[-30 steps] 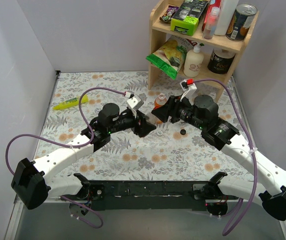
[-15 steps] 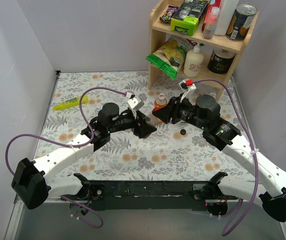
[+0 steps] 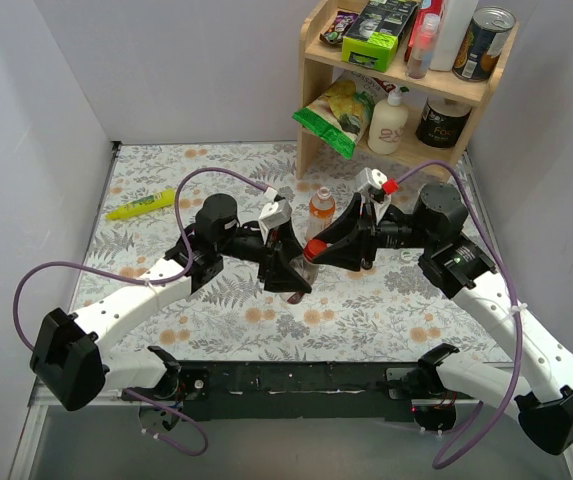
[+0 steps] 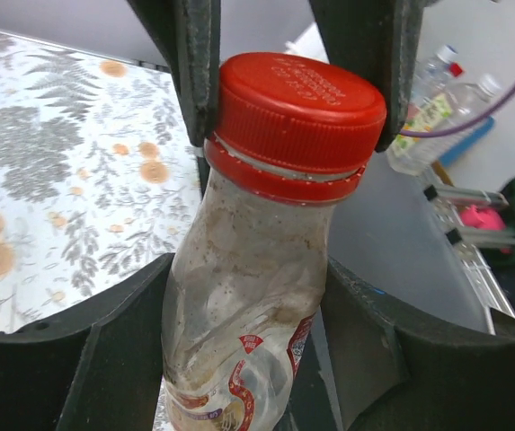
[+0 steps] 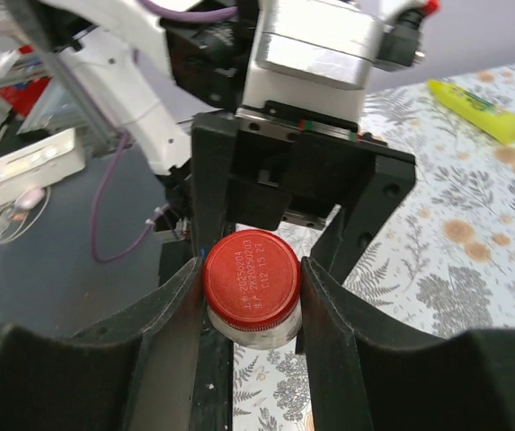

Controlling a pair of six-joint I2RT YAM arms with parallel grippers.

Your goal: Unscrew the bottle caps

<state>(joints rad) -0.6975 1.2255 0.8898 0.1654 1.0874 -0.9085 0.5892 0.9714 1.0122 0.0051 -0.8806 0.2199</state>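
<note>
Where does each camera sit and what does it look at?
Top view: above and behind the arms, looking down at the table; both arms show.
Left wrist: faces along the bottle to the red cap; left tool grips the bottle.
Right wrist: faces the cap's top; right tool on it.
Both wrists share the cap.

Cap [image 5: 252, 274] atop bottle [image 4: 239, 296], between right fingers [image 5: 163, 341]; shelf [image 3: 406, 73] behind.

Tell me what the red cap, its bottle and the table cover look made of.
Red cap: opaque moulded plastic with a slight sheen and printed lettering on top.
Bottle: thin clear plastic, dented and creased, with residue clouding the wall.
Table cover: matte printed sheet with a fern-and-flower pattern; cloth or vinyl, I cannot tell which.
</note>
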